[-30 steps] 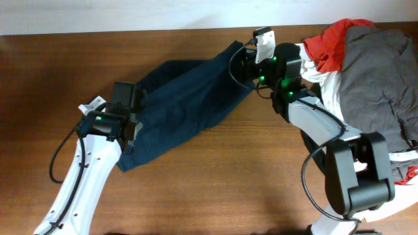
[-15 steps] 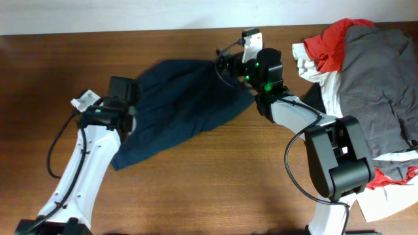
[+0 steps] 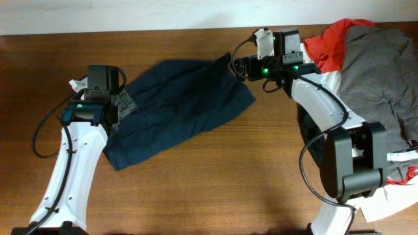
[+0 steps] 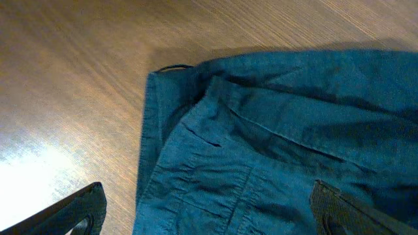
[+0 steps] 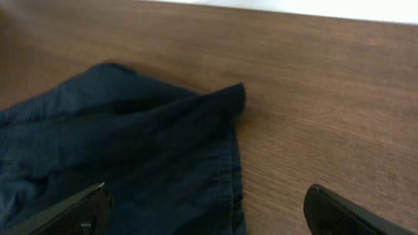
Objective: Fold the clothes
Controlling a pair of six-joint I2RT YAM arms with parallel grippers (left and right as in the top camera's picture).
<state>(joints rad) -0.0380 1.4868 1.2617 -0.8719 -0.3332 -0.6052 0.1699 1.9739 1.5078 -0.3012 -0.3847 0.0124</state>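
Navy shorts, gripped a second ago, lie flat, left gripper released, right gripper released

**Non-task items in view**

1. Table: brown wood, grain running lengthwise, fills nearly the whole overhead frame; bare surface at the upper left of the left wrist view and the right of the right wrist view.
2. White strip: along the overhead frame's top edge.

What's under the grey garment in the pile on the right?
Red cloth and white cloth poke out from under the grey garment at its left edge. Whatever else lies beneath is covered.
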